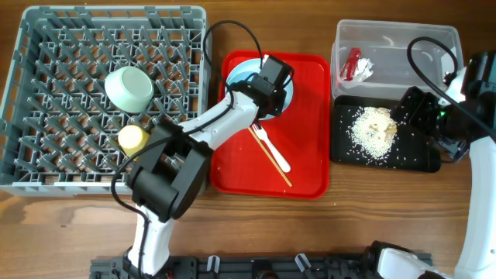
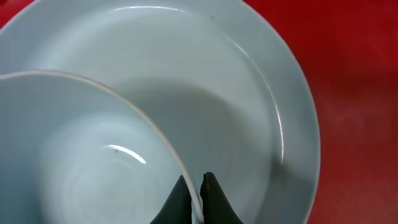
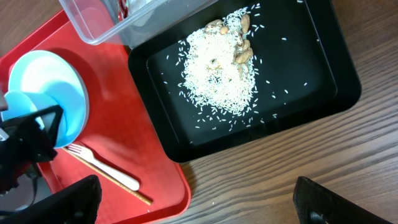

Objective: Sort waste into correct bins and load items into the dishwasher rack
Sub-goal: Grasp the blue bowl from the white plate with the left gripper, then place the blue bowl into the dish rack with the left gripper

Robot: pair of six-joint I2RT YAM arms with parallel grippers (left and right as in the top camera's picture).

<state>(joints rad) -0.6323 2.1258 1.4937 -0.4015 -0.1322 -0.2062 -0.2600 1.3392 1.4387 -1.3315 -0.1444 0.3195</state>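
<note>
The left fingers point(image 2: 216, 200) pinch the rim of a pale blue bowl point(image 2: 81, 168) at its 4 o'clock edge, one tip inside and one outside. The bowl sits on the plate point(image 2: 261, 93) on the red tray point(image 2: 360, 124). Only the overhead view shows the rack point(image 1: 23, 167) at 9 o'clock, holding the green-inside bowl point(image 1: 129, 87) and yellow cup point(image 1: 133, 138). The right fingers point(image 3: 69, 200) are spread wide, with the black tray point(image 3: 323, 68) of rice point(image 3: 217, 81) at their 12 o'clock.

Brown wood-grain table point(image 1: 349, 232) under everything; soft even light.
</note>
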